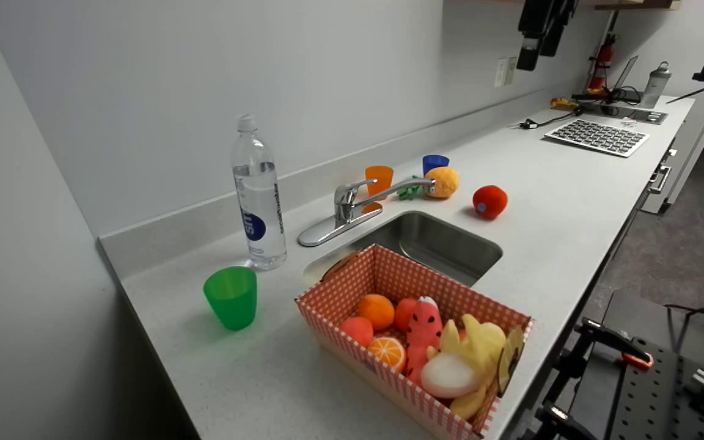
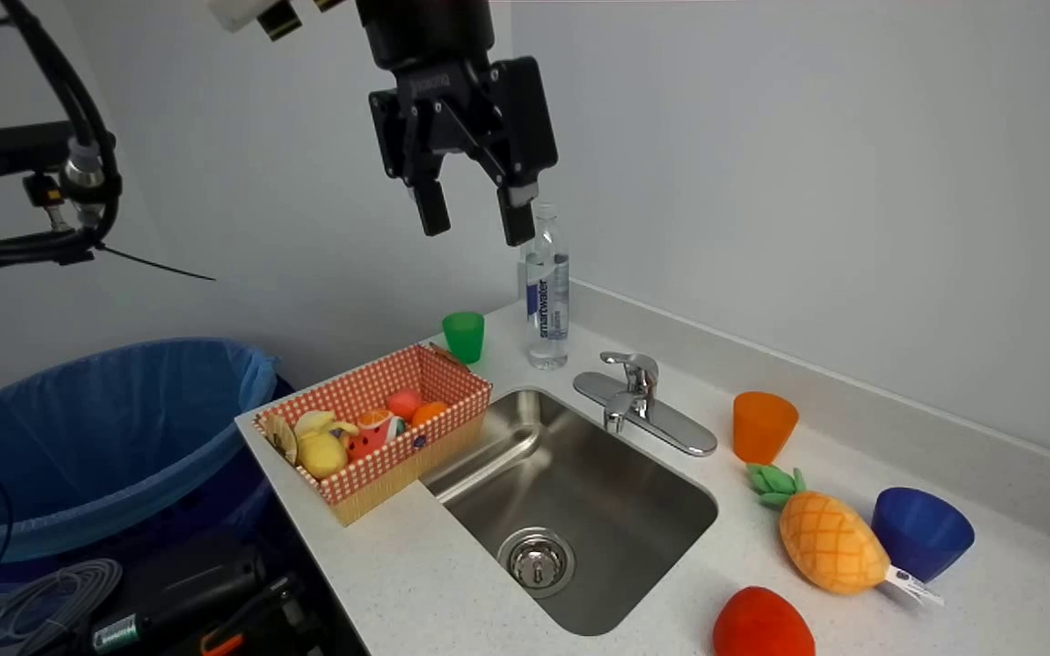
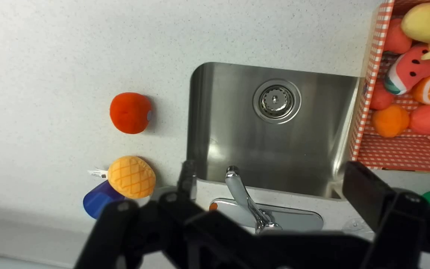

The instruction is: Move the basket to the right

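Currently: rectangular red-and-white checked basket (image 2: 411, 465) sits upright on white speckled table (image 1: 560, 232), just beside stainless-steel sink (image 3: 237, 149), long side along its edge; can't tell if it overhangs. Load incl. pink watermelon slice (image 3: 411, 69) w/ black seeds, whole orange fruit (image 1: 376, 310), cut orange half (image 1: 387, 352), yellow plush item (image 3: 426, 22) (type unclear).

Black two-finger end effector (image 2: 477, 219) hangs high above table, fingers spread well apart, tips pointing down; basket well apart from it.

Nr basket: green plastic cup (image 1: 231, 299); next to it, clear plastic water bottle (image 1: 261, 211), upright. Chrome single-lever faucet (image 2: 641, 383) btwn sink & pale wall (image 2: 817, 182), spout twd sink.

Opp. side of sink from basket: orange plastic cup (image 2: 762, 426) nr wall; orange plush pineapple (image 2: 830, 538) w/ green leaves, lying on side, just beside blue plastic cup (image 2: 921, 533); round red plush fruit (image 3: 130, 113) apart. Farther along table, in an exterior view: flat white panel (image 1: 599, 136) w/ dark square grid.
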